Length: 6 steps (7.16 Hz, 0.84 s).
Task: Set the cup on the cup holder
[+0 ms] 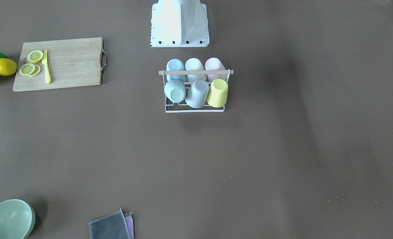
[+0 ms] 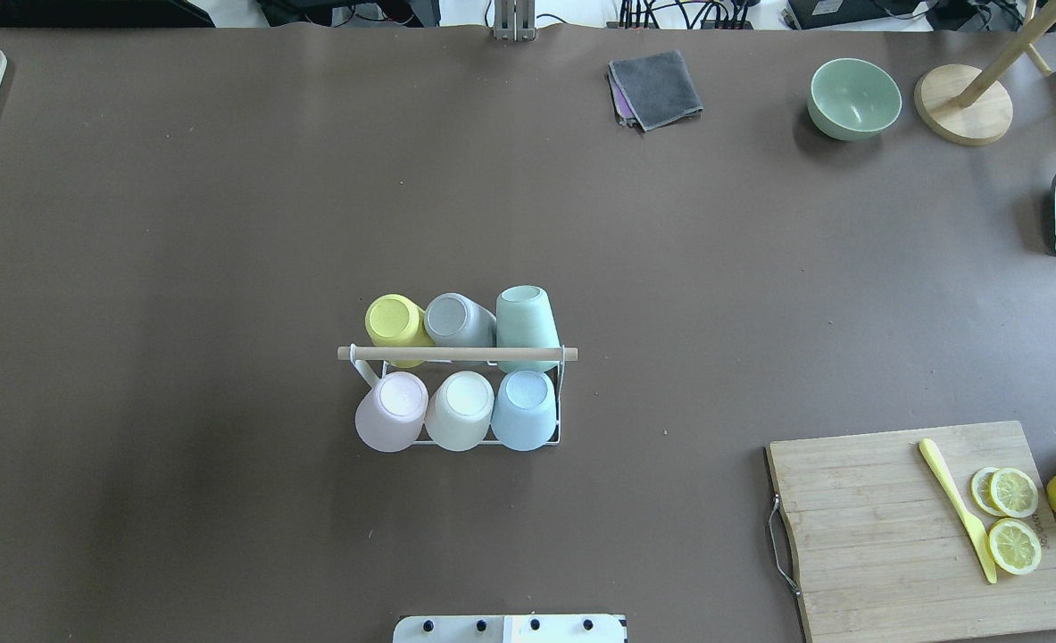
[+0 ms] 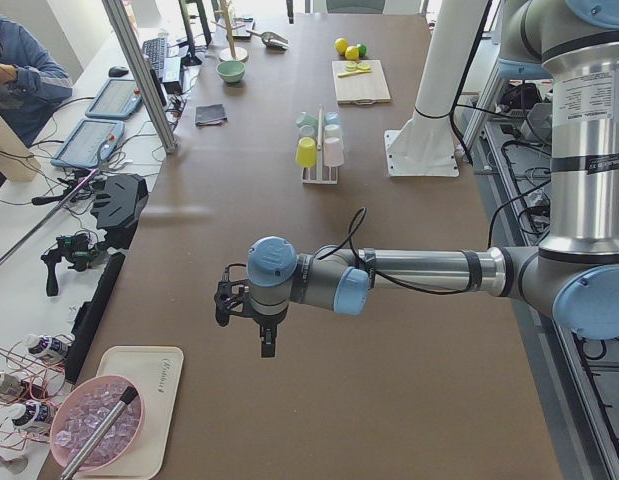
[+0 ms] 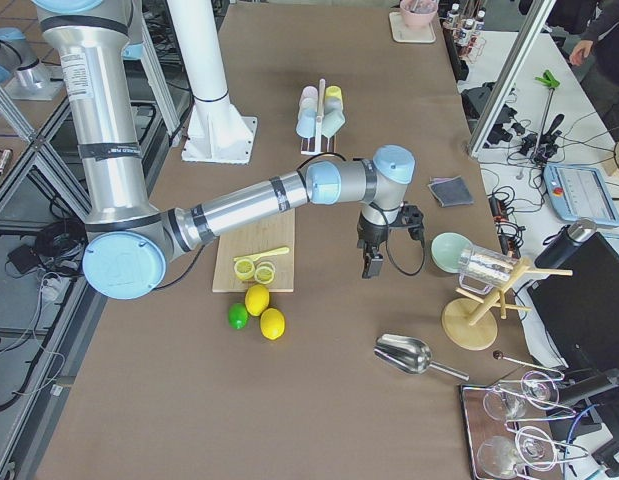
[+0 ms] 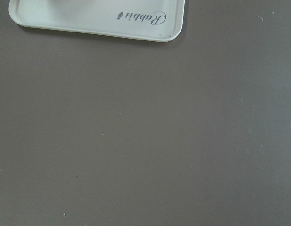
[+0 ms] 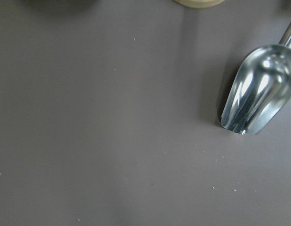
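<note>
The cup holder (image 2: 456, 354), a white wire rack with a wooden rod across its top, stands mid-table and also shows in the front view (image 1: 196, 72). Several cups sit upside down on its prongs: yellow (image 2: 394, 323), grey (image 2: 456, 320), green (image 2: 525, 317), pink (image 2: 392, 409), white (image 2: 461, 409) and blue (image 2: 525, 408). My left gripper (image 3: 266, 345) hangs over bare table far from the rack, near a white tray (image 5: 98, 19). My right gripper (image 4: 373, 265) hangs over the table near a metal scoop (image 6: 258, 89). I cannot tell whether either gripper is open or shut.
A wooden cutting board (image 2: 885, 527) holds lemon slices (image 2: 1014, 491) and a yellow knife (image 2: 956, 505), with whole lemons (image 1: 4, 66) beside it. A green bowl (image 2: 853, 96), folded cloths (image 2: 654, 87) and a wooden stand base (image 2: 963, 105) lie at the far edge.
</note>
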### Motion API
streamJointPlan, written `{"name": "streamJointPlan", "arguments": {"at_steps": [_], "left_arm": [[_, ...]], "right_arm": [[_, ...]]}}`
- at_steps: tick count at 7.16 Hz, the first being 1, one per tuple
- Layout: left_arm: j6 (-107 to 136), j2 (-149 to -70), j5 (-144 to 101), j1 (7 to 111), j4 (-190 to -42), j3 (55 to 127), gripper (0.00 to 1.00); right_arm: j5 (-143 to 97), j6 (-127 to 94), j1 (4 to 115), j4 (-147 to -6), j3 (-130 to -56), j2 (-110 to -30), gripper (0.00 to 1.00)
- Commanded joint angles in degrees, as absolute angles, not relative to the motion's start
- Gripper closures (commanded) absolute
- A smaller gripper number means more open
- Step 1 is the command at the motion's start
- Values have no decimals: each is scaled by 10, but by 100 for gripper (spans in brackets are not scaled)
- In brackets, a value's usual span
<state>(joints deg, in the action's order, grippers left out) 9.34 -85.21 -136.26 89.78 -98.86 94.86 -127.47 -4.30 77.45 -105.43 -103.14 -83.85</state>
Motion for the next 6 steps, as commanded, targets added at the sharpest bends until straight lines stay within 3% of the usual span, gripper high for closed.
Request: {"name": "streamJointPlan", "arguments": {"at_steps": [1, 4, 6], "left_arm": [[31, -882, -1361, 889, -892, 949, 2], [23, -877, -1363, 883, -885, 942, 3], [23, -881, -1361, 884, -879, 936, 3]], "right_arm": [[-1283, 19, 796, -1037, -1022, -886, 0], [-1360, 107, 875, -889, -919, -929, 0], [-1355, 106, 888, -888, -918, -930, 0]]}}
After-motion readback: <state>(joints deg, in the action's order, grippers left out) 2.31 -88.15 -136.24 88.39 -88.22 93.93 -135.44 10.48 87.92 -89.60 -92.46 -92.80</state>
